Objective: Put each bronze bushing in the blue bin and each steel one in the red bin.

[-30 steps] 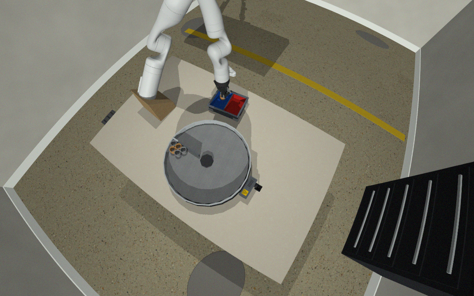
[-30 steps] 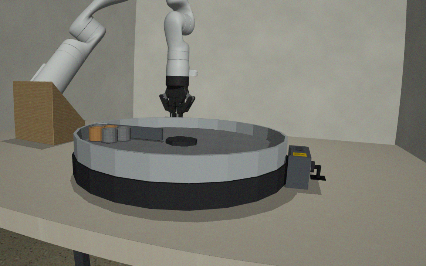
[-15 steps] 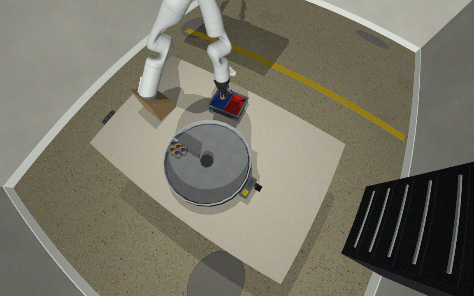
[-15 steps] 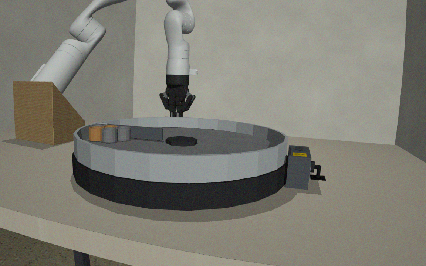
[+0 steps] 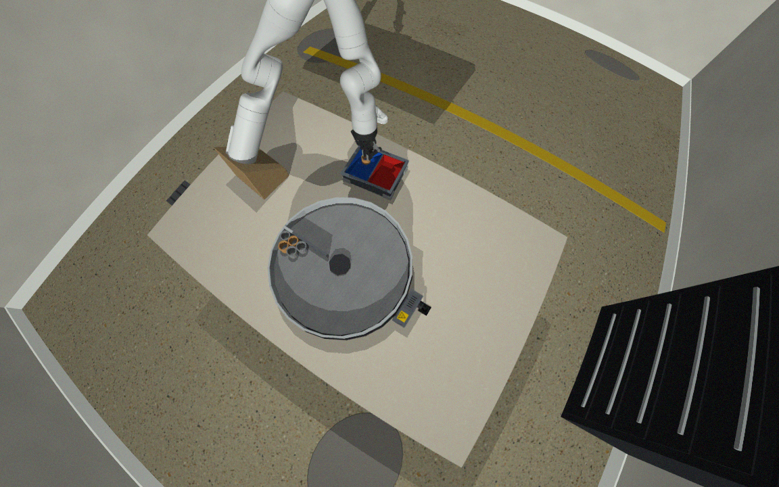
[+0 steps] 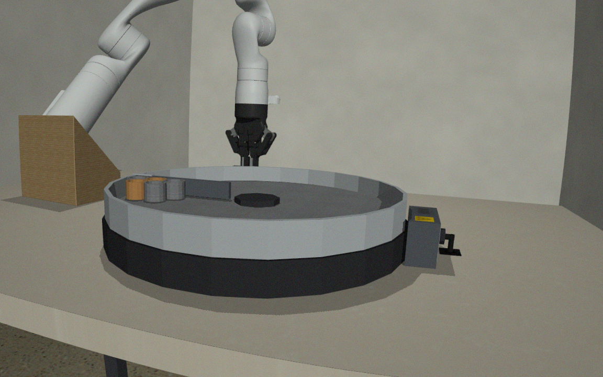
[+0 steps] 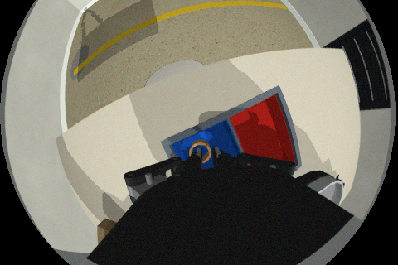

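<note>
A bronze bushing [image 5: 366, 162] [image 7: 191, 151] is in the blue bin [image 7: 223, 129] [image 5: 356, 170], just below my gripper [image 7: 207, 154] [image 6: 249, 162]. The fingers are narrowly open with a visible gap. In the wrist view one fingertip overlaps the bushing's ring and the other is outside it. Beside it is the red bin [image 5: 387, 172] [image 7: 259, 132]. On the turntable [image 6: 247, 234], bushings are clustered at the left: a bronze bushing [image 6: 134, 190], a second bronze one behind it, a steel bushing [image 6: 154, 192], another steel bushing [image 6: 175, 189], and a third steel one at the back.
A grey guide plate [image 6: 207, 189] reaches from the turntable's rim toward the dark hub [image 6: 256, 200] [image 5: 339, 264], beside the bushings. A motor box [image 6: 422, 239] sticks out at the right. The arm's wooden base [image 6: 48, 159] [image 5: 259, 175] stands behind on the left.
</note>
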### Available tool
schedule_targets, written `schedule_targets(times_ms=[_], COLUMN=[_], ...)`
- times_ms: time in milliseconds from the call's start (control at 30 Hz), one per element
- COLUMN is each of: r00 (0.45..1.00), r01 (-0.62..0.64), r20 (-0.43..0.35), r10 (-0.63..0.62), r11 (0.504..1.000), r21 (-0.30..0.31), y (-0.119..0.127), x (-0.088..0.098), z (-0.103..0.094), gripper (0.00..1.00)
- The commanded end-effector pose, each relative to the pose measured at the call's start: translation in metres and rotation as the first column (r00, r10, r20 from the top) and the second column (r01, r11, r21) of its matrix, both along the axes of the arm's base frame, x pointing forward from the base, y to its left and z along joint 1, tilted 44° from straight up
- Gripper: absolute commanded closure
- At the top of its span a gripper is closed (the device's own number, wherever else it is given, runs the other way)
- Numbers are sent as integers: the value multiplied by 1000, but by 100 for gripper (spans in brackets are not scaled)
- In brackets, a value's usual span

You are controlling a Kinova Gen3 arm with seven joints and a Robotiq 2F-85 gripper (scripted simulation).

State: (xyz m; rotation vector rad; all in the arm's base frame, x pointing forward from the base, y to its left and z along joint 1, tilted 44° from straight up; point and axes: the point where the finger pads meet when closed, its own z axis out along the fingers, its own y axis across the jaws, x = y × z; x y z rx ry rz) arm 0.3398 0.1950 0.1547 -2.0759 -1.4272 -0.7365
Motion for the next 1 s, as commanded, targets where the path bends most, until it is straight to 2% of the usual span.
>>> schedule_targets(times_ms=[0,167,333,533,667,967], r00=[1000,1000,1000,1000,1000,1000], r01=[4,4,4,4,4,4], r20=[2,2,2,2,2,2], r10=[-4,-4,-4,-4,-4,-4], r11=[1000,1000,1000,1000,1000,1000], r21=[-2,-2,-2,-2,-2,-2], y=[-2,-2,-34,-40,-66,-66], x=[1,1,-6,-8,-13,-13], z=[1,1,35,42,70,70], gripper=[84,84,84,84,84,84])
